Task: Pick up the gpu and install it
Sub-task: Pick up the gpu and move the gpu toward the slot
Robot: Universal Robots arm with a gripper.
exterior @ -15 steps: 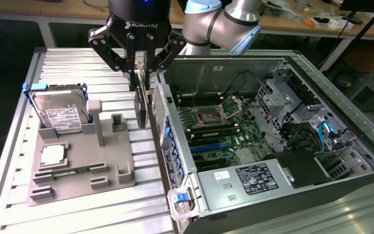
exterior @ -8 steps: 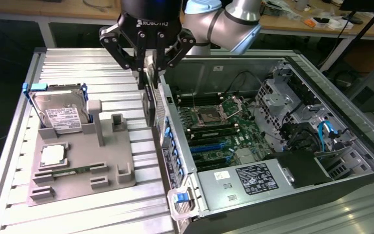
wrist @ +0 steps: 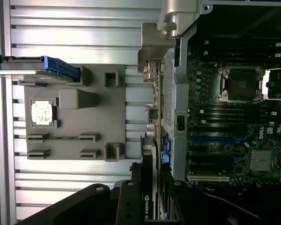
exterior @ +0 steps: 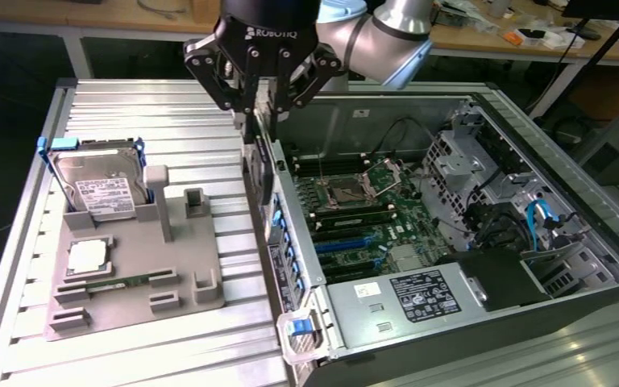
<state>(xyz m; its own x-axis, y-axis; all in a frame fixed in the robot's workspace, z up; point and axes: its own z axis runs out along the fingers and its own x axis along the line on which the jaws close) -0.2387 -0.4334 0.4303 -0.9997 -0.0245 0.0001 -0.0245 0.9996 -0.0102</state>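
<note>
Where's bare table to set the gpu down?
Free: the ribbed table beyond the hard drive, and the strip along the gray fixture's near edge. Crowded: the narrow gap between fixture and computer case, where the gripper holds the gpu.

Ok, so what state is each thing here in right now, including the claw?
claw: shut on the gpu.
gpu: held on edge near the case wall, not installed.
hard drive: standing upright in the gray stand.
processor chip: lying flat on the stand.
memory stick: standing on its long edge in the stand.
computer case: open, side panel off.
</note>
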